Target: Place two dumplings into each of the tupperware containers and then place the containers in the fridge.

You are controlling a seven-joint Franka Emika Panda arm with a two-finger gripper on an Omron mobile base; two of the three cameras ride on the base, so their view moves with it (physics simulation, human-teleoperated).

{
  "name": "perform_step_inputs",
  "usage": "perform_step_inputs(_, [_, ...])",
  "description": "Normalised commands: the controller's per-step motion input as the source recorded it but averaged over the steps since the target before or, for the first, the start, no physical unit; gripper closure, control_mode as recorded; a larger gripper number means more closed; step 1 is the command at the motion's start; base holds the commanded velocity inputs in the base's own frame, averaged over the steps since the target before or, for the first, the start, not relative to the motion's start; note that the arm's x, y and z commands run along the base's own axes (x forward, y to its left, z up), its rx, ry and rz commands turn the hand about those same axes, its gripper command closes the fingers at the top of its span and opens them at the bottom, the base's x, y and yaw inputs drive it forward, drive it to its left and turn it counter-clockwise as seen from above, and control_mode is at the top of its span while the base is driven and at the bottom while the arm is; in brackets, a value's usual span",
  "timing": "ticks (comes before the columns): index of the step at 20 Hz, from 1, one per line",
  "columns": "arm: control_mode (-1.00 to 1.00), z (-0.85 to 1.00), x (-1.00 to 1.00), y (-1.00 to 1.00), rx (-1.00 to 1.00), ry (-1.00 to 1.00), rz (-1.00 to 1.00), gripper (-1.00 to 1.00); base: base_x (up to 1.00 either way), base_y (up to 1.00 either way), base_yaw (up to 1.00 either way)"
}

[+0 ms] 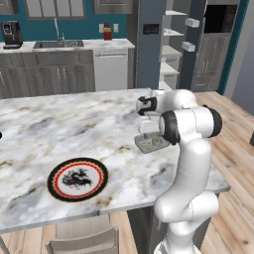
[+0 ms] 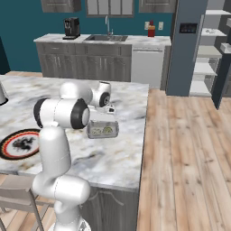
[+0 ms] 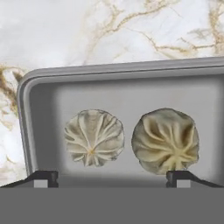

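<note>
Pale grey and translucent, the tupperware container (image 3: pixel 39 113) sits on the marble island counter (image 1: pixel 59 124) near its edge on the fridge side. Two dumplings lie side by side inside it without touching: a lighter dumpling (image 3: pixel 93 137) and a darker, olive dumpling (image 3: pixel 165 140). In the right base view both show as small lumps in the tray (image 2: pixel 103 129).

The gripper (image 3: pixel 113 177) points down into the container, its two finger tips spread wide, one to the left of the pair of dumplings and one in front of the darker dumpling, holding nothing. The white arm is folded over the counter with its elbow raised and its wrist bent over the tray.

In the left base view the forearm covers part of the container (image 1: pixel 151 143), and its contents are hard to make out there. In the hand view the tray's right side is cut off. A round patterned plate (image 1: pixel 78 179) lies well apart on the counter. The fridge (image 2: pixel 187 45) stands beyond the island with white shelves showing inside it.
</note>
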Motion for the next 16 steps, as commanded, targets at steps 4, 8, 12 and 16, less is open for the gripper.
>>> perform_step_inputs(4, [-1.00,0.00,-0.42,0.60,0.00,0.01,0.00,-1.00,0.00,0.00,0.00])
perform_step_inputs(8, [-1.00,-0.02,-0.27,0.34,0.00,-0.06,0.00,-1.00,0.00,0.00,0.00])
perform_step_inputs(12, [-1.00,-0.15,-0.15,0.16,0.00,-0.07,0.00,-1.00,0.00,0.00,0.00])
perform_step_inputs(16, [-1.00,-0.37,-0.12,0.24,-0.03,-0.04,0.00,-1.00,0.00,0.00,0.00])
